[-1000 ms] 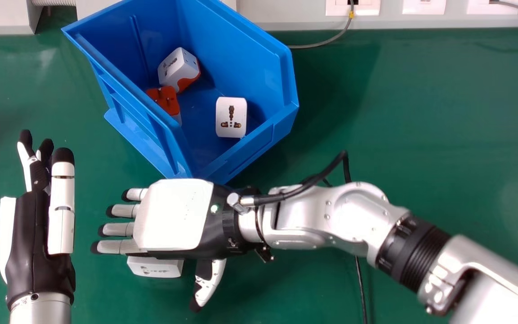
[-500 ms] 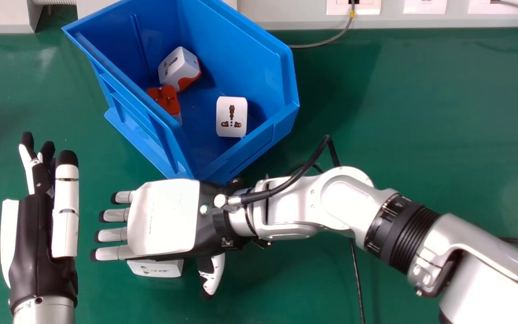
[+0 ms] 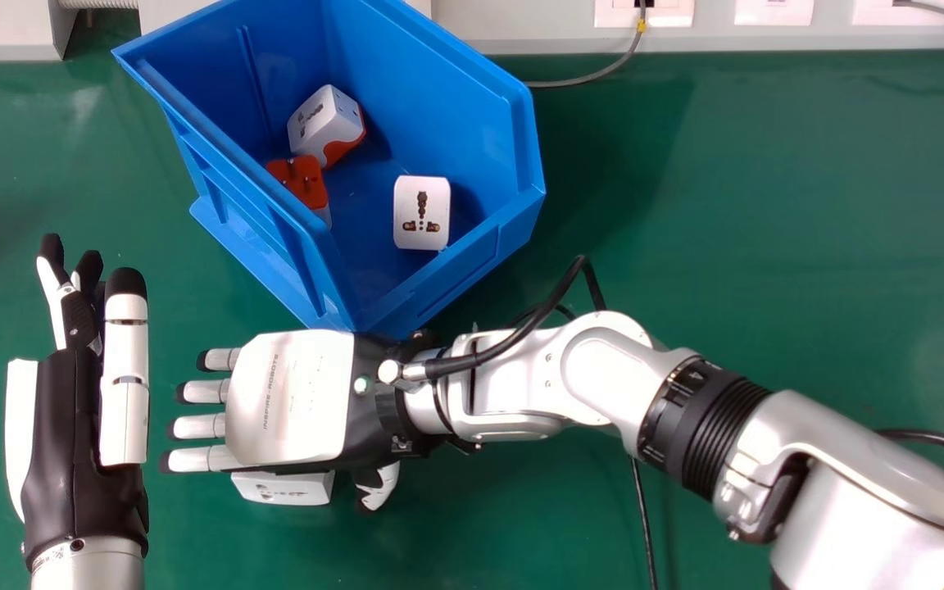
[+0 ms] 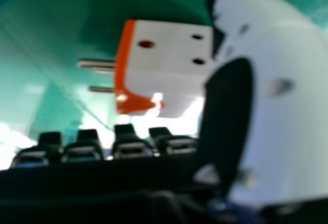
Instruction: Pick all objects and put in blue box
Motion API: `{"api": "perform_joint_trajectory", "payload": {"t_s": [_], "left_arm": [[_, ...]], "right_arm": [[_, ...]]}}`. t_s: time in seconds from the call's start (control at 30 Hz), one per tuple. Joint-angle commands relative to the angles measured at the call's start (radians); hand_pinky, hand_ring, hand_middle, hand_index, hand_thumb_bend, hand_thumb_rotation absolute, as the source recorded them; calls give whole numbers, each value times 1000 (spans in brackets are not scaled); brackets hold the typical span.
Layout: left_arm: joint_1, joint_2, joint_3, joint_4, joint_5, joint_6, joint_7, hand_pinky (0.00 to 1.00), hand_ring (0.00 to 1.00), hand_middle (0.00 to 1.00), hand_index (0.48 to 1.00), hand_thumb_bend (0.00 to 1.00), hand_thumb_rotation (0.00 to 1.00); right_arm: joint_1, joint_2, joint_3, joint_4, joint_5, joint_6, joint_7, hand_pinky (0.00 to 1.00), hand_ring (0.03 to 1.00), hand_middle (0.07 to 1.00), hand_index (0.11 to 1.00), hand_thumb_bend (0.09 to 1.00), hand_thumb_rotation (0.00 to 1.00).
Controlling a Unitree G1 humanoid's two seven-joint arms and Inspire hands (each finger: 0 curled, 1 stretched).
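I'm working the last loose piece now: a white plug adapter [image 3: 283,489] is lying on the green table [image 3: 726,246], low in the frame and left of centre, partly under my right hand [image 3: 288,397]. That hand is hovering palm down with its fingers straight and spread apart, gripping nothing. In the right hand view the thumb [image 4: 282,96] is standing away from them, overlapping the adapter's end; whether it's touching, I can't tell.

Three more are sitting in the blue box [image 3: 464,270], upper left: an orange-and-white adapter [image 3: 326,123], an orange-faced adapter [image 3: 300,182] and an upright white adapter [image 3: 422,215]. My left hand [image 3: 124,369] is idling at the left side, fingers extended.

So what's worrying me? The adapter is peeking out past the hand's lower edge, so closing now could be catching only part of it and spinning it loose. If the thumb is sweeping in too soon, it'll be shoving the piece along the table. The metal prongs [image 4: 97,64] are pointing away from the thumb, and fingers curling onto them could be twisting the hold. And the box's near corner is sitting right beside my wrist: lifting too low, I'd be bumping that wall.
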Motion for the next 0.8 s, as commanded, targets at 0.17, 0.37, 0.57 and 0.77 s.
{"api": "perform_joint_trajectory", "payload": {"t_s": [0.17,0.37,0.57,0.77], "left_arm": [[-1,-13,-6,-32,7,0,8,1000,1000,1000,1000,342,1000],[3,-20,-14,-46,11,9,10,1000,1000,1000,1000,340,1000],[5,-28,-25,-61,9,20,9,1000,1000,1000,1000,339,1000],[4,-31,-33,-72,8,33,10,1000,1000,1000,1000,340,1000]], "right_arm": [[-60,26,14,32,2,14,-34,1000,1000,1000,1000,411,250],[-68,39,22,60,5,26,-26,1000,1000,1000,1000,424,241],[-75,56,26,94,6,34,-28,1000,1000,1000,1000,445,226],[-75,65,45,118,-4,49,-50,1000,1000,1000,1000,458,180]]}}
